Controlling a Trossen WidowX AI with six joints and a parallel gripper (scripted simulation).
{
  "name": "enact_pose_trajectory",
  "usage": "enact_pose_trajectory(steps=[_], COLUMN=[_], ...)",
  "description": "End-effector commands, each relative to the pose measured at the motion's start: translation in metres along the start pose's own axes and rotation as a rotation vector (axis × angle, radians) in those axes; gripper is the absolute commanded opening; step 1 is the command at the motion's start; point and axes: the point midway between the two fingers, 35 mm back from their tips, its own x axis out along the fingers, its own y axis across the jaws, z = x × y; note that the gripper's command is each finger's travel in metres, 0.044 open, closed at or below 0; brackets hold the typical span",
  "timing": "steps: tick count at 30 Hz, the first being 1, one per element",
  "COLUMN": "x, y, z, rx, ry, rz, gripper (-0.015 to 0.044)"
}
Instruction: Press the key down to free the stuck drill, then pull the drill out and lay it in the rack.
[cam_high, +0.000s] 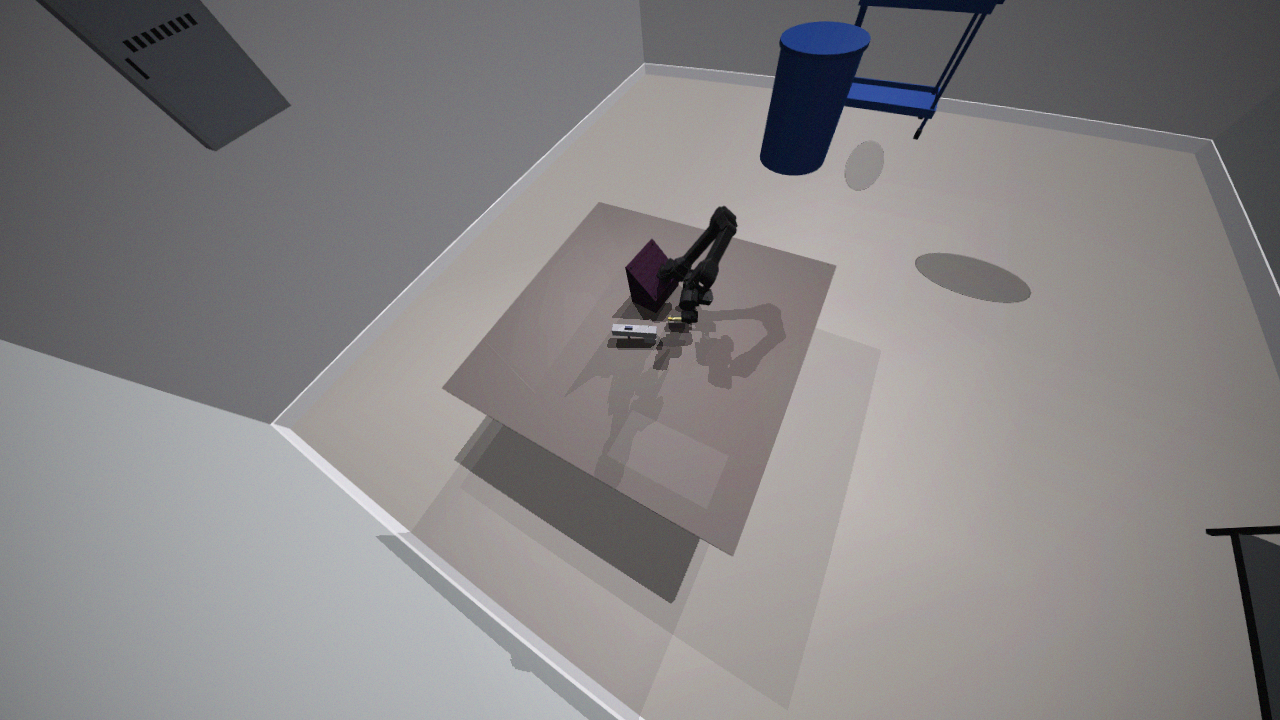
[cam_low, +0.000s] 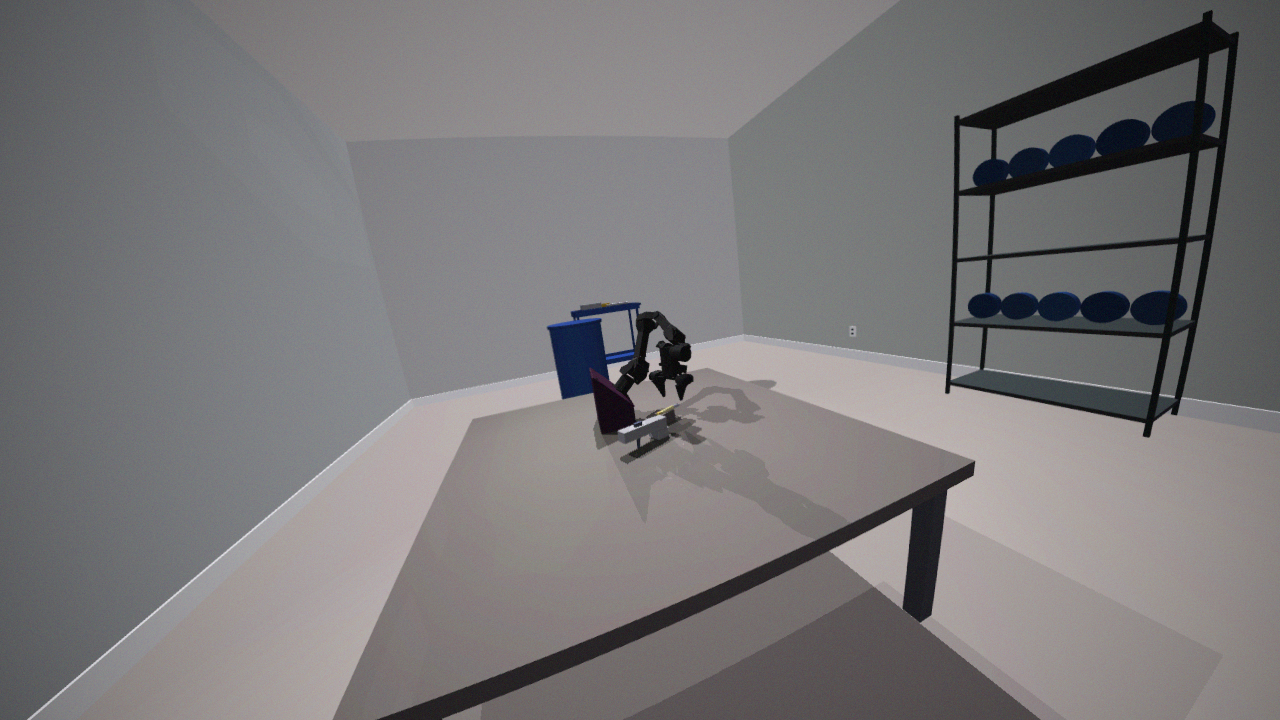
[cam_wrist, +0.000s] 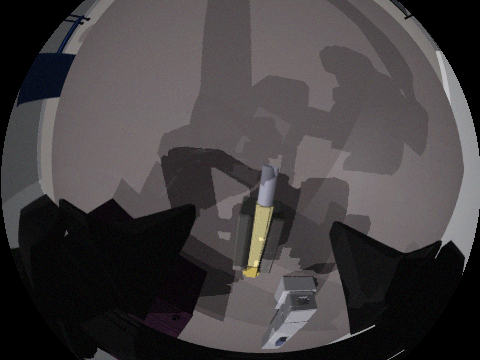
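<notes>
The drill, with a yellow body (cam_wrist: 259, 235) (cam_high: 674, 318) (cam_low: 665, 410) and a grey round end, lies lengthwise in the dark grey rack (cam_wrist: 242, 242), between its two side rails. My gripper (cam_wrist: 266, 222) (cam_low: 673, 397) is open and empty above it, with one finger on each side in the wrist view and the tips above the drill in the exterior view. The white and grey holder (cam_wrist: 295, 312) (cam_high: 644, 332) (cam_low: 642, 429) stands beside the rack. A small dark blue patch (cam_wrist: 281, 341) on its top looks like the key; whether it is pressed cannot be told.
A dark purple wedge-shaped block (cam_high: 648, 268) (cam_low: 612, 404) (cam_wrist: 167, 320) stands on the table (cam_high: 537, 358) (cam_low: 537, 555), close to the holder and the arm. A blue barrel (cam_high: 810, 107) (cam_low: 579, 358) stands on the floor beyond the table.
</notes>
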Motion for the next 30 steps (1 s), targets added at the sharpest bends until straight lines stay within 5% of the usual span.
enact_pose_trajectory(steps=[1,12,21,30], x=[-0.001,-0.08,-0.208,-0.353], y=[-0.001,-0.084,-0.106,-0.067], z=[0.0,-0.077,-0.136,-0.149], rx=[0.008,0.034,0.045,0.156], ry=[0.003,0.416,0.932,1.491], rz=[-0.006,-0.468,-0.797,-1.057], gripper=[0.044,0.044,0.044,0.044])
